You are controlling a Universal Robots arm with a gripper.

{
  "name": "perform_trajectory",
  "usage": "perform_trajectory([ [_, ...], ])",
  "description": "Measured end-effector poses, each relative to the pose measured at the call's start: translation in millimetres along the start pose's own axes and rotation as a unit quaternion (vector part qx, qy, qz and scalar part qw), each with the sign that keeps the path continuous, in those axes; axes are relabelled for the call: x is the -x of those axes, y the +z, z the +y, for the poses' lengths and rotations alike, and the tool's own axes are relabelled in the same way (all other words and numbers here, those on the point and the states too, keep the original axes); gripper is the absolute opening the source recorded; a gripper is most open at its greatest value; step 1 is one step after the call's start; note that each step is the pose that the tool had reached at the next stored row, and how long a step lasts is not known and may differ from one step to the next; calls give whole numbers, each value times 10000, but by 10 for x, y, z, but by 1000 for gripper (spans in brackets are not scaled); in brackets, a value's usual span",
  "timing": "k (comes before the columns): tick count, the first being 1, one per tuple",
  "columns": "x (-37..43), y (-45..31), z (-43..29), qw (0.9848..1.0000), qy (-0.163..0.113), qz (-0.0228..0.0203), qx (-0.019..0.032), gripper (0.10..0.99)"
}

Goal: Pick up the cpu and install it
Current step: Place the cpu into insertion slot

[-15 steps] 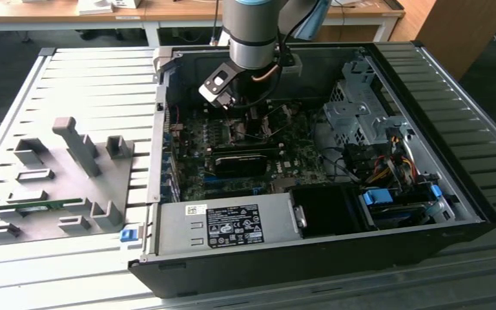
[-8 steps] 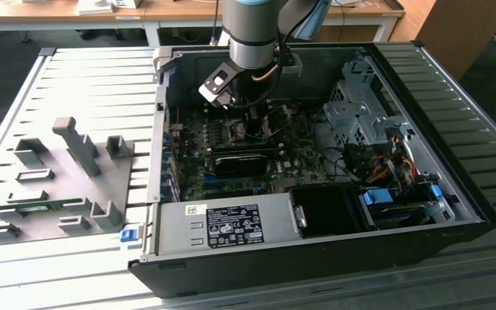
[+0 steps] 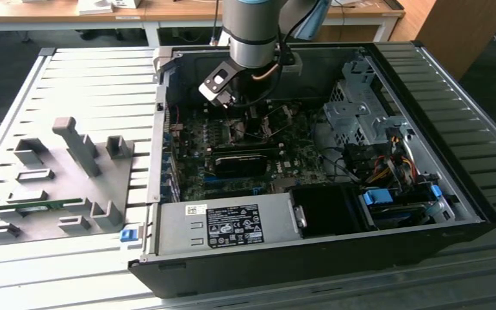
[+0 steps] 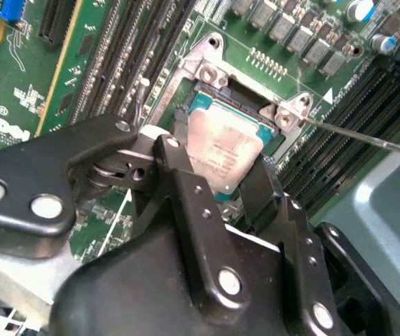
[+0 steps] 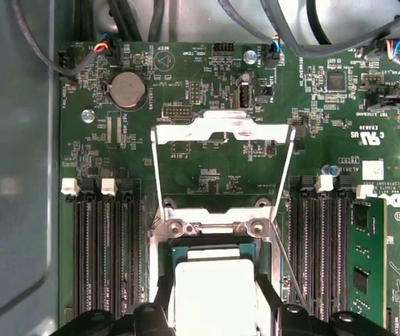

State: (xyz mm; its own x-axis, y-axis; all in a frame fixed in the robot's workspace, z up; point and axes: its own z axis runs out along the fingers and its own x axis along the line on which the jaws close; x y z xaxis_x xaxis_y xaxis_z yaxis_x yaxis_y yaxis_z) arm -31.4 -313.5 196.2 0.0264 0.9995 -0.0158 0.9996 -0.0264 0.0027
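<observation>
Second wrist view: grips cpu (image 4: pixel 224 136) in closed gripper (image 4: pixel 217 168) right at open socket (image 4: pixel 210 59), lid (image 5: pixel 221 129) up in first wrist view; past pickup, short of release and latching.

Workshop: slatted bench (image 3: pixel 75 84), open computer (image 3: pixel 317 265).

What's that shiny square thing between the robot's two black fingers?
That is the cpu. In both wrist views it sits between the fingers, which press against its two sides, right over the metal-framed socket.
</observation>
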Motion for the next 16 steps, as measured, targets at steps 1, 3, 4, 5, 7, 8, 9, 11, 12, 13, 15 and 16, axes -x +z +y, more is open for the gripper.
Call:
perform_trajectory([
  [1, -1, 8, 0, 9999, 137, 0, -2, 537],
  [3, -1, 12, 0, 9998, 216, -2, -4, 537],
  [4, -2, 12, 0, 9997, 234, -2, -5, 537],
  [5, -2, 13, 0, 9997, 240, -1, -5, 537],
  [7, -3, 14, 0, 9997, 242, -1, -4, 537],
  [8, -2, 14, -1, 9997, 242, -1, -4, 537],
  [9, -3, 16, 0, 9997, 242, -1, -4, 537],
  [11, -3, 19, 0, 9997, 242, -1, -4, 537],
  [12, -3, 21, 0, 9997, 242, -1, -4, 537],
  [13, -3, 24, 0, 9997, 242, 0, -4, 537],
  [15, -3, 29, -1, 9997, 242, -2, -5, 537],
  [16, -2, 31, -1, 9997, 242, -3, -5, 537],
])
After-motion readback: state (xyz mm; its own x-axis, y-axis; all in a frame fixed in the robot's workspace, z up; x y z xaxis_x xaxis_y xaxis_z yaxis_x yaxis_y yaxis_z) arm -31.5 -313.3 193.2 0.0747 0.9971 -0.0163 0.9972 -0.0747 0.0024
